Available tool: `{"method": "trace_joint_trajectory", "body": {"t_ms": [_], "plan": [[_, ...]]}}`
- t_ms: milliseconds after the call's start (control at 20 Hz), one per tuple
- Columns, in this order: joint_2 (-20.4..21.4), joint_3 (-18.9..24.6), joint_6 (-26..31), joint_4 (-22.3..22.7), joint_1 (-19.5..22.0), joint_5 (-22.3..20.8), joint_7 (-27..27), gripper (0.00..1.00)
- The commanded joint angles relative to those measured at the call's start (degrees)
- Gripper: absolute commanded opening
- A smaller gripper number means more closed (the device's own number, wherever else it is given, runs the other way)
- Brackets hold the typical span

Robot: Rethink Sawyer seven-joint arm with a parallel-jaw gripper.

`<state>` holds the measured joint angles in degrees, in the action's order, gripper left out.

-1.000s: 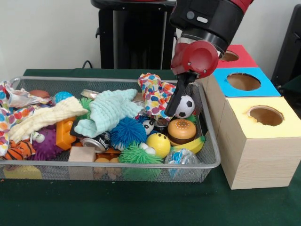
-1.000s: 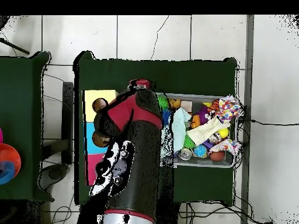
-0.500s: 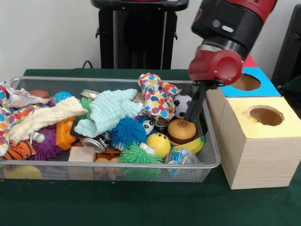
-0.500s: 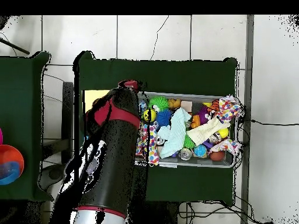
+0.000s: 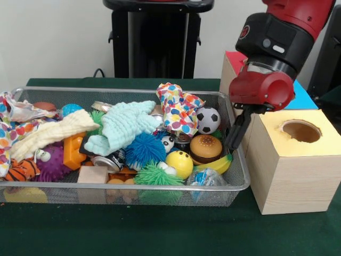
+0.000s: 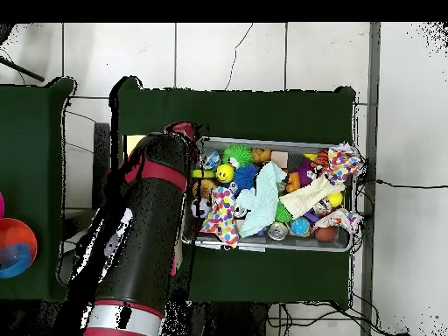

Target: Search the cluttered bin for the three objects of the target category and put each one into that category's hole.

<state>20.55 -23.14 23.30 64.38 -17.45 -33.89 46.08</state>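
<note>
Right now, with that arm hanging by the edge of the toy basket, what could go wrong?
The gripper hangs low between the wire basket's rim and the yellow-topped wooden box; a sideways move might knock either one. It sits close to the toy burger and banana, so a descent could shove them instead of picking one. Its jaws are closed with nothing between them, so it is carrying nothing.

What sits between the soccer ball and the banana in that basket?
In the front view, the toy hamburger lies between the soccer ball above it and the banana below it. The robot's tool hangs just beside it, at the basket's edge.
</note>
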Motion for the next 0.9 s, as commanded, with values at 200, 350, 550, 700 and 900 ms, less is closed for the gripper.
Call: {"method": "trace_joint_trajectory", "body": {"t_ms": [200,350,550,700,900], "plan": [[-5.29,-2.81,1.63,-0.24,-0.67,3.41,21.64,0.00],[-6.04,-4.19,0.95,-0.09,-1.74,4.22,22.95,0.00],[-6.32,-5.02,0.55,0.23,-2.62,5.29,23.23,0.00],[-6.94,-5.79,-0.35,0.16,-3.15,5.41,23.99,0.00],[-8.17,-8.39,-0.43,-0.84,-4.89,4.33,25.36,0.00]]}}
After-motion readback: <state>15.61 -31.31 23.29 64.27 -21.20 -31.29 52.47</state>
